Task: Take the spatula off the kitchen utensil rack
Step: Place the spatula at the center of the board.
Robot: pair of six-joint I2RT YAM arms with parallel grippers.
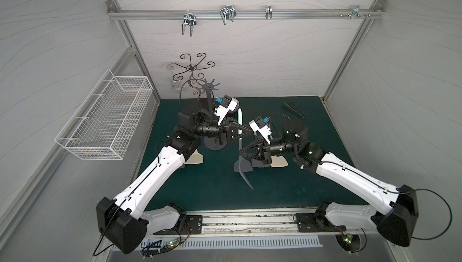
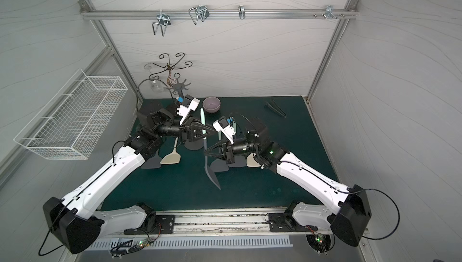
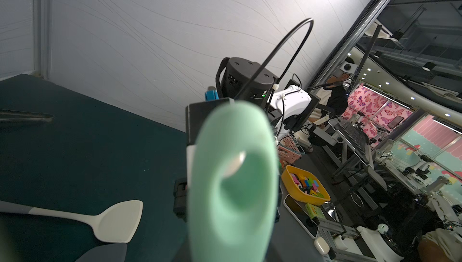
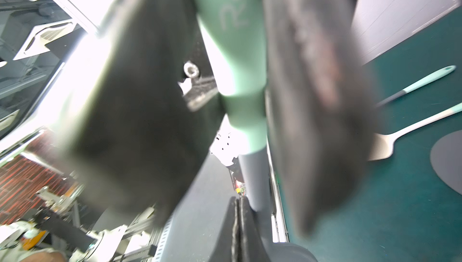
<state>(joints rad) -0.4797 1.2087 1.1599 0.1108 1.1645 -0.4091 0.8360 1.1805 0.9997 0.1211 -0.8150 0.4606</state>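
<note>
Mint-green handle, grey neck and blade. The spatula (image 1: 239,123) is in the air over the middle of the bench (image 1: 312,178), handle end far, blade (image 1: 247,179) near. I can't tell how steeply it tilts. It is well apart from the rack (image 1: 212,87), far left, so it looks already off the prongs.

- Left end effector (image 1: 247,132): narrow, clamped across the mint handle. The hang hole (image 3: 240,180) stays free beyond the grip.
- Right end effector (image 1: 241,151): closed all the way, tips at the grey neck (image 4: 253,180). In the right wrist view its pads (image 4: 246,230) meet with no gap and the neck passes just beside them. My read is that it touches the neck at most and doesn't grip it.

Handling, as a guess:
- Light, and one grip carries it.
- The handle looks matte and rubbery, so probably not slippery. It is also the thickest part, which makes it the best place to hold.
- The neck is thin and easy to miss.
- The blade is thin and likely bends, so it is a poor place to pinch.
- Nothing looks fragile.
</note>
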